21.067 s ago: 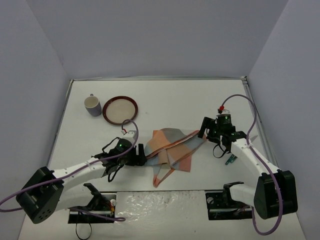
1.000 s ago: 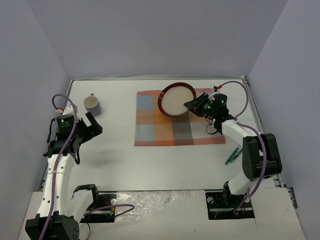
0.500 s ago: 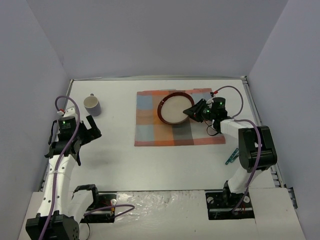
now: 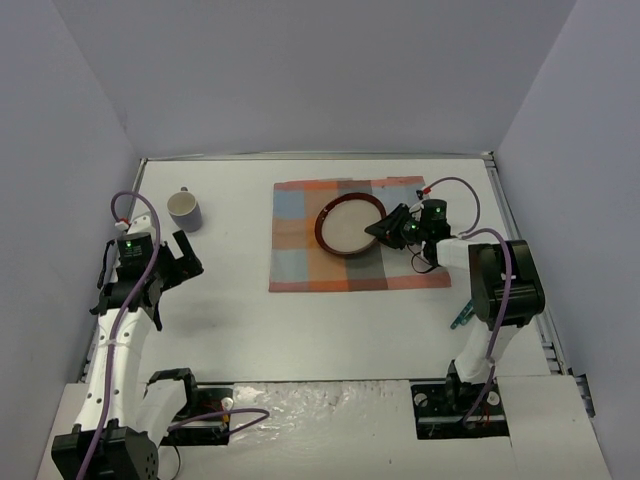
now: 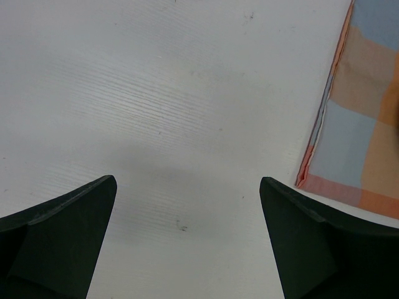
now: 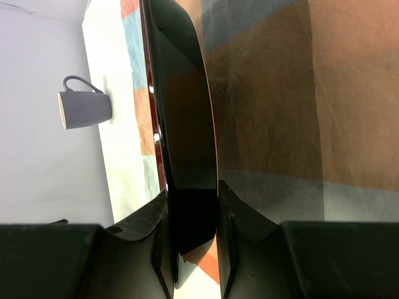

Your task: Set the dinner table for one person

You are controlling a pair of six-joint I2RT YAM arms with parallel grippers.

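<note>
On the plaid mat [image 4: 300,255], the plate [image 4: 345,225] has come from the far edge toward the middle within the last second; mat lies flat on the white tabletop [image 4: 230,310], far half. Plate placement judged nearly done; mug [image 4: 185,210] at far left and small green item [image 4: 462,315] by the right edge not yet set. Right tool [image 4: 378,230] narrowly parted, pinching the plate's right rim. Left tool [image 4: 190,252] spread wide, empty, over bare tabletop near the mug

The round cream plate with a dark red rim [image 6: 184,124] looks glossy and smooth; my right fingers [image 6: 249,229] are matt black plastic. The orange-and-blue plaid mat [image 4: 300,252] is woven cloth; the large white tabletop [image 4: 300,330], matt.
</note>
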